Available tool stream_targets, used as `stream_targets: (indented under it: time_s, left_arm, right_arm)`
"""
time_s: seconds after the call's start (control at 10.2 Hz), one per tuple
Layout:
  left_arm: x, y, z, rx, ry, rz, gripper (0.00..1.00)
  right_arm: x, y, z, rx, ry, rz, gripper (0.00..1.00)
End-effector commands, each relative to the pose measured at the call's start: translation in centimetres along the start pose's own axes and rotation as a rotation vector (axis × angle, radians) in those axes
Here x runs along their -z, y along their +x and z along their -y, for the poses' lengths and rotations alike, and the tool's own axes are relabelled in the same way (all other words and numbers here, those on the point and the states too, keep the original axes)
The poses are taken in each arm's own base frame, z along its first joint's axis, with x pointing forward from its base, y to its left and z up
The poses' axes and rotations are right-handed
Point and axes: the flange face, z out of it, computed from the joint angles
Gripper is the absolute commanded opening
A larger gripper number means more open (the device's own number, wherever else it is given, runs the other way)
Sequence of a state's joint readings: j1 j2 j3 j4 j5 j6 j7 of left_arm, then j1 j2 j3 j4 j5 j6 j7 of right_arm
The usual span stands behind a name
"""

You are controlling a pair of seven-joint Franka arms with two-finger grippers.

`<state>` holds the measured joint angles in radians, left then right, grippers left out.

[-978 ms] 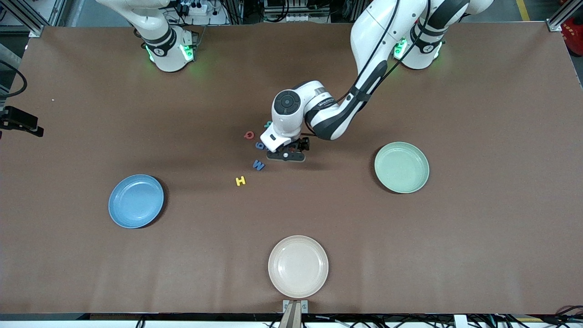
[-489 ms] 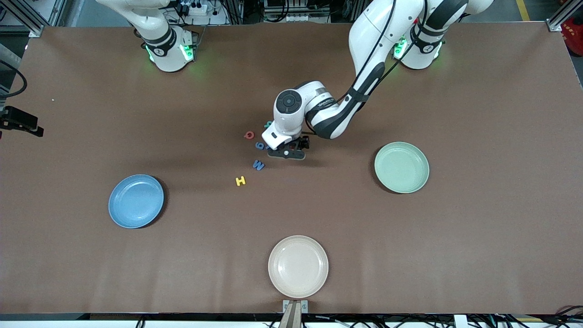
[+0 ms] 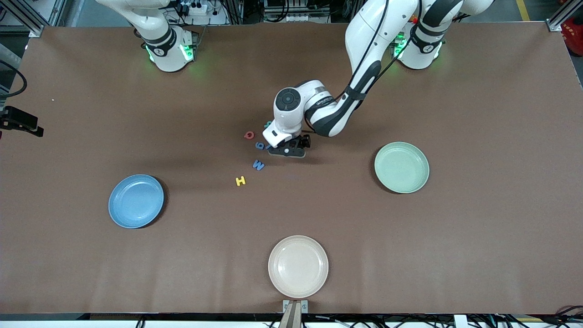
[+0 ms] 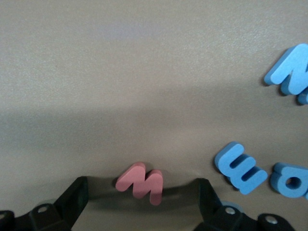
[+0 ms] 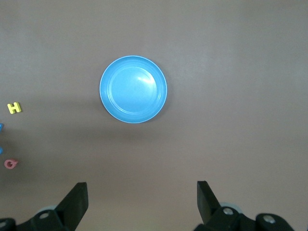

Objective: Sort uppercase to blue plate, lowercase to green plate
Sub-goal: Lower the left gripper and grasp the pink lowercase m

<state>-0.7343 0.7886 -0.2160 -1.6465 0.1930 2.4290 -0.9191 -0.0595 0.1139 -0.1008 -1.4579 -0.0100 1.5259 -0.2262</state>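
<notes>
Red w: this small pink-red foam letter lies flat on the bench between the fingers of the left pincer, long axis roughly along the gap.
Left pincer: fingers apart, low over the letter cluster.
Right pincer: apart, waits high at the table's edge.
Destination: green plate, toward the left arm's end.

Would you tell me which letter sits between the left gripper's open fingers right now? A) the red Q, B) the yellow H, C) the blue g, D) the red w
D: in the left wrist view the red w lies on the table between the open fingers of the left gripper.
</notes>
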Motion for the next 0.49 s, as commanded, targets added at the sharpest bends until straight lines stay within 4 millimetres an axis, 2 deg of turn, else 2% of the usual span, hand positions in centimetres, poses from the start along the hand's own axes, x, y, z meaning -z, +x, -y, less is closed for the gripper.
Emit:
stream_targets:
  time_s: [0.0, 0.1, 0.2, 0.39]
  left_arm:
    - [-0.01, -0.32, -0.01, 0.012, -0.001, -0.001, 0.90]
    - [0.01, -0.29, 0.10, 0.005, 0.001, 0.001, 0.84]
    - [0.00, -0.22, 0.18, 0.004, 0.003, 0.002, 0.66]
    - [-0.04, -0.18, 0.28, 0.003, 0.006, 0.003, 0.49]
  right_arm:
    - [0.34, -0.16, -0.12, 0.006, -0.001, -0.004, 1.00]
    - [0.34, -0.16, -0.12, 0.006, -0.001, -0.004, 1.00]
    - [0.34, -0.16, -0.12, 0.006, -0.001, -0.004, 1.00]
    - [0.43, -0.15, -0.13, 0.006, -0.002, -0.007, 1.00]
